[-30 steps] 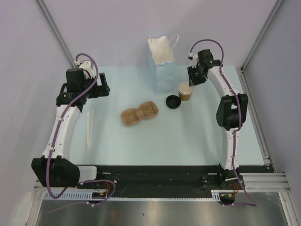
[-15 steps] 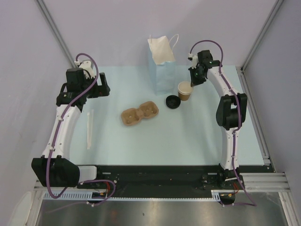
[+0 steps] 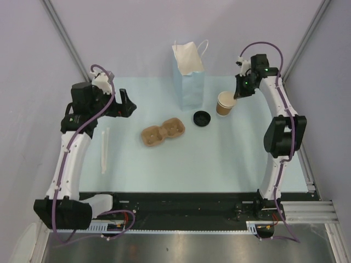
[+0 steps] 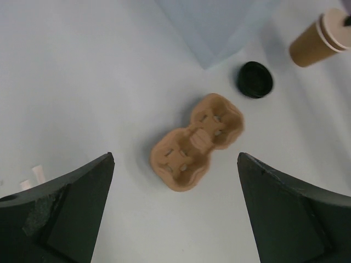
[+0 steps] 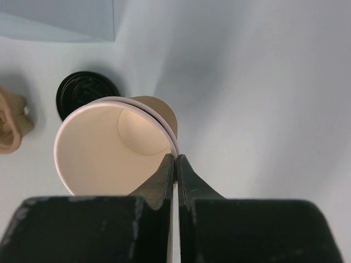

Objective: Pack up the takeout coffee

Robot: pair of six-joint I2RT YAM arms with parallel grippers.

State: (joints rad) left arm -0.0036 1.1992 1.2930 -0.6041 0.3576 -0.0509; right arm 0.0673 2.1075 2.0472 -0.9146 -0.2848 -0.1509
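The right tool point(image 5: 175, 164) has its two fingers pressed together on the wall of the takeout cup point(image 5: 112, 145), one finger inside the rim and one outside, pinching the paper at the cup's 3 o'clock edge as the right wrist view shows it. The cup is open, cream inside, tan outside, and leans off upright. Whether its base touches the bench point(image 3: 219, 159) cannot be told. Seen from above, it sits at about 1 o'clock from the bench's middle, near the right side of the tall light-blue bag point(image 3: 189, 79), which stands upright at 12 o'clock.

The black lid point(image 3: 202, 118) lies flat on the bench at 8 o'clock from the cup, near it and apart from it, not on the cup. At 8 o'clock from the lid lies the brown pulp carrier point(image 3: 163, 131), both wells empty.

The left tool point(image 4: 175, 159) hangs at 9 o'clock above the bench, its fingers spread wide and holding nothing, with the carrier showing between them in the left wrist view. Two thin white sticks lie at 8 o'clock, well apart from the carrier.
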